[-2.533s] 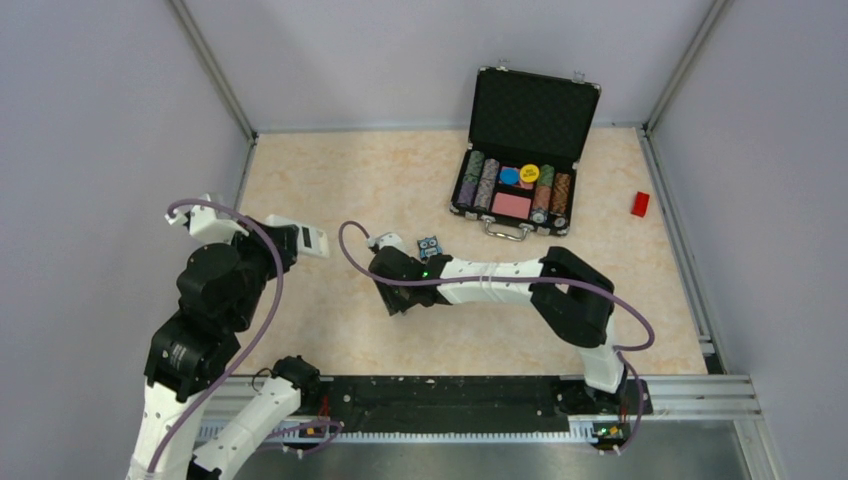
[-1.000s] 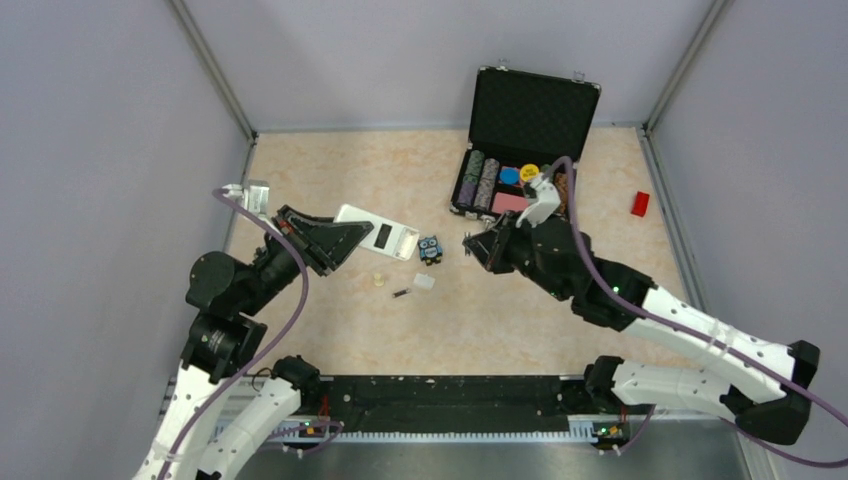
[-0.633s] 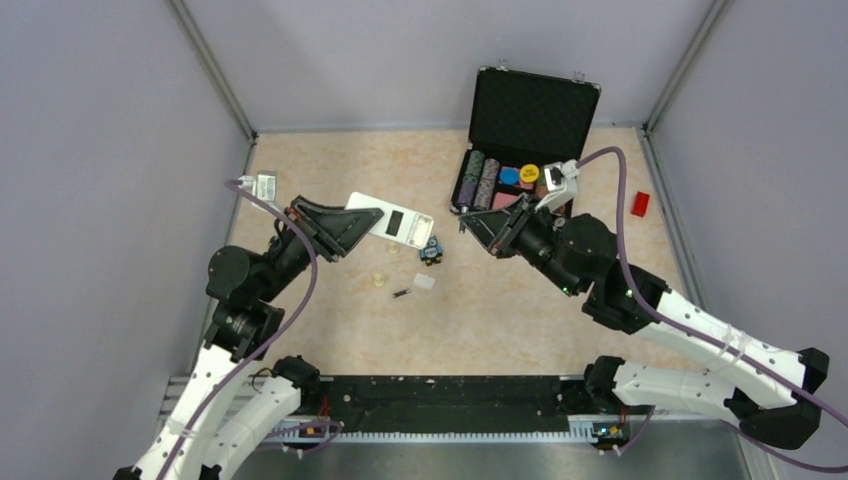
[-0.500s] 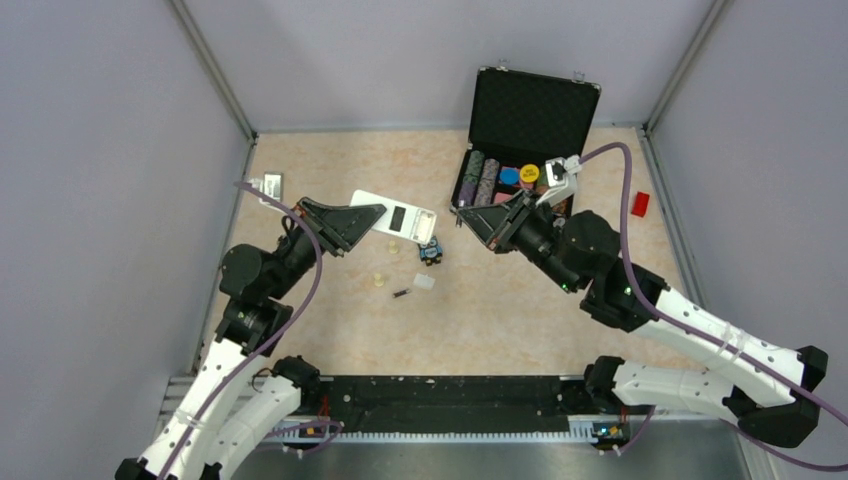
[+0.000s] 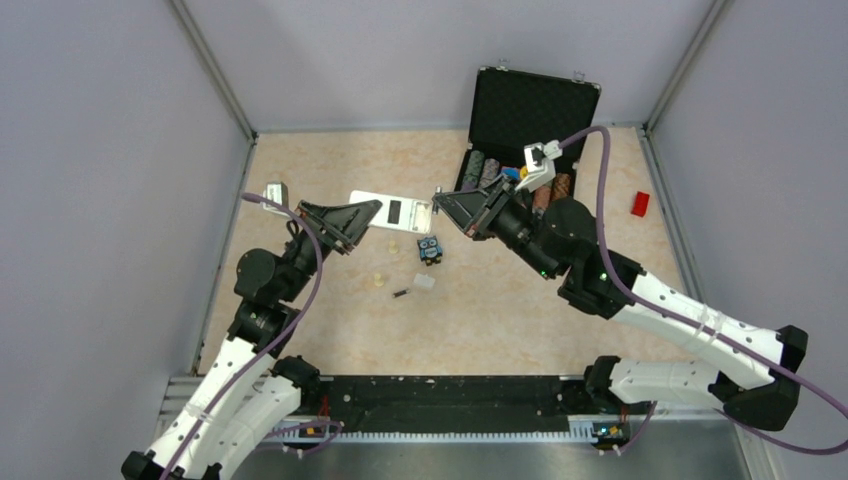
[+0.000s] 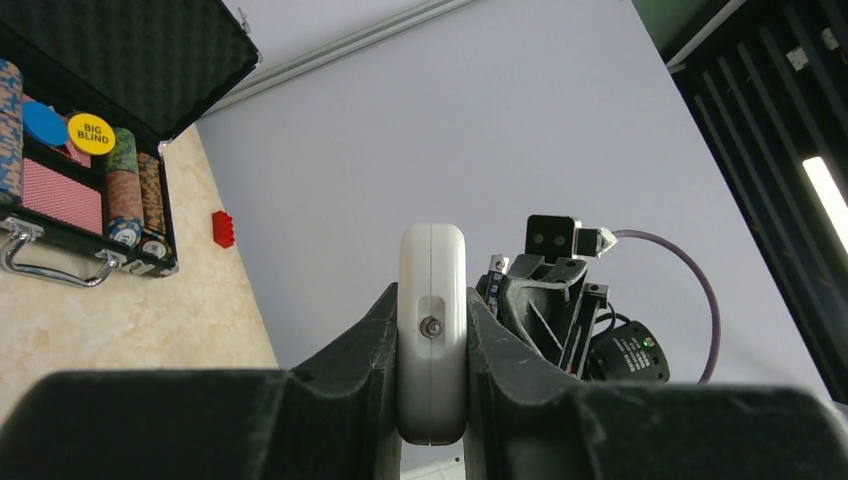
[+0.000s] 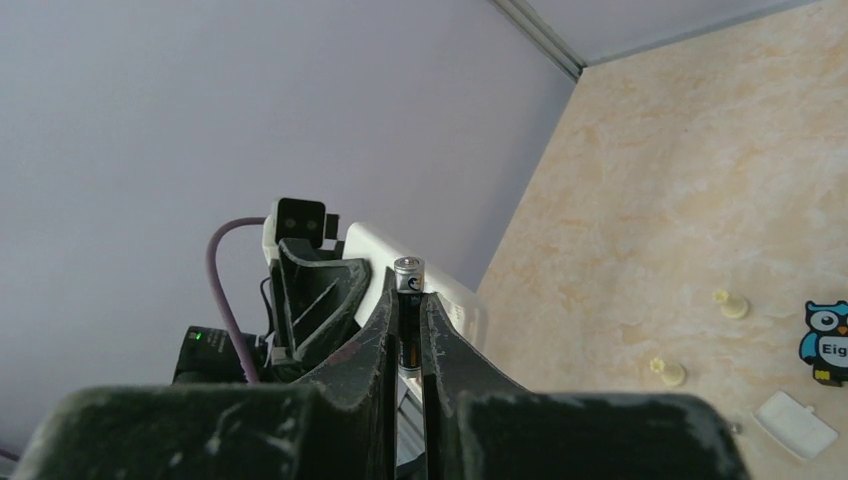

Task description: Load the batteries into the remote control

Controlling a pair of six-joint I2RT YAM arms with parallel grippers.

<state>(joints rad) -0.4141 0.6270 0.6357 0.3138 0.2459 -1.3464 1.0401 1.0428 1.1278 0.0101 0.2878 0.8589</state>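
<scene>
With the left gripper point(image 6: 432, 315) clamped on the remote control point(image 5: 413, 215) above the far middle of the worktop, bay point(image 5: 395, 211) upward, and the right gripper point(image 7: 408, 305) pinched narrowly on one battery point(image 7: 408, 272) just off the remote's free end, the battery would best be turned parallel to the bay and lowered squarely. Only the top view showed the second battery point(image 5: 401, 293) lying near the worktop's centre; the right wrist view showed the held battery's pale end.

Remote control point(image 5: 392, 211) left of case point(image 5: 535, 110)
</scene>
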